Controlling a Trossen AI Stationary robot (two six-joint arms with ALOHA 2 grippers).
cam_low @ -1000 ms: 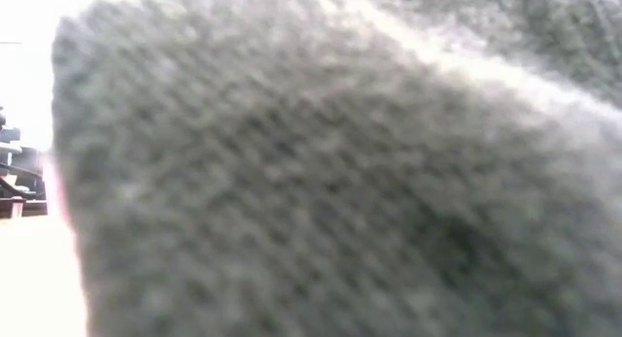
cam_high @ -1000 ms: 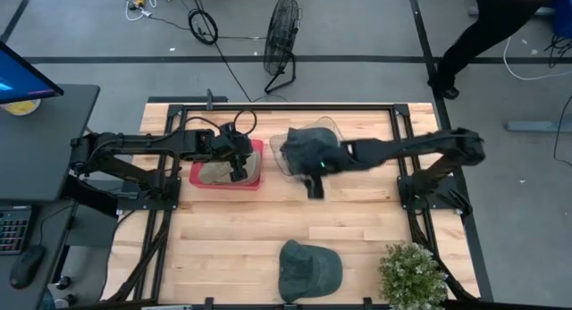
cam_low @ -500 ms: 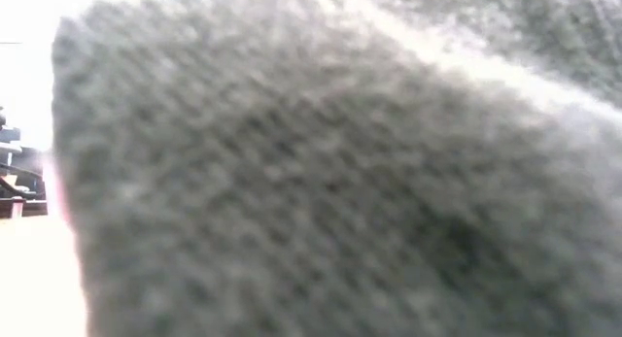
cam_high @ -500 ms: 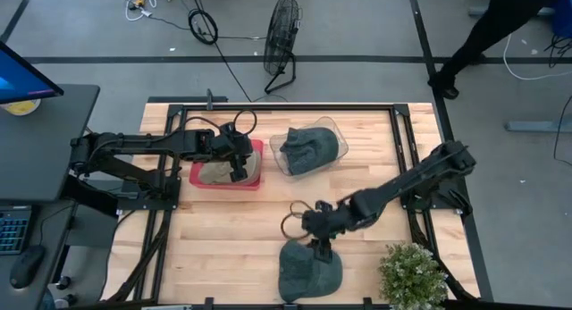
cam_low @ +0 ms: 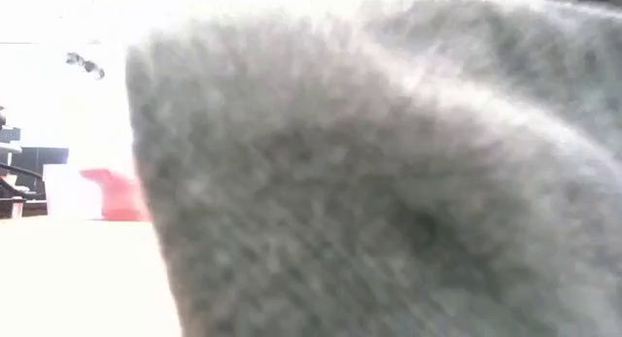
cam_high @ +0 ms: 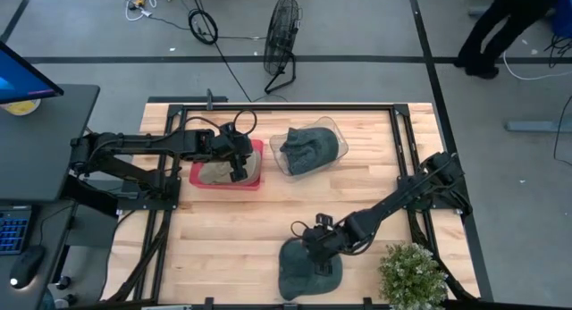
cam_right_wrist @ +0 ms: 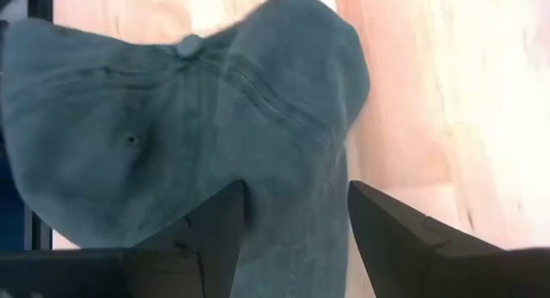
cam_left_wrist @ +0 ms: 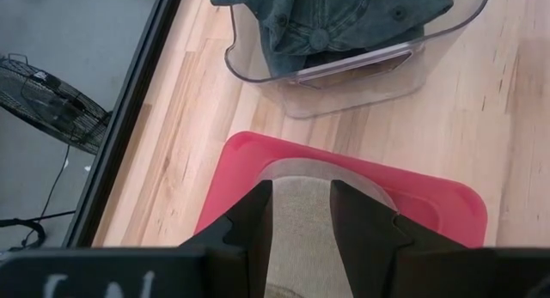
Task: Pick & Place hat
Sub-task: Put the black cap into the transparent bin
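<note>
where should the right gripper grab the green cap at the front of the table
Pinch the soft crown edge of the green cap, coming straight down from above. It lies flat on the table, so the sides offer no hold. The right gripper hangs over it, fingers open astride a fabric fold.

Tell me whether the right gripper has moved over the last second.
Yes. In the high view the right gripper has swung away from the clear bin at the table's far side and now sits over the green cap at the near edge.
</note>
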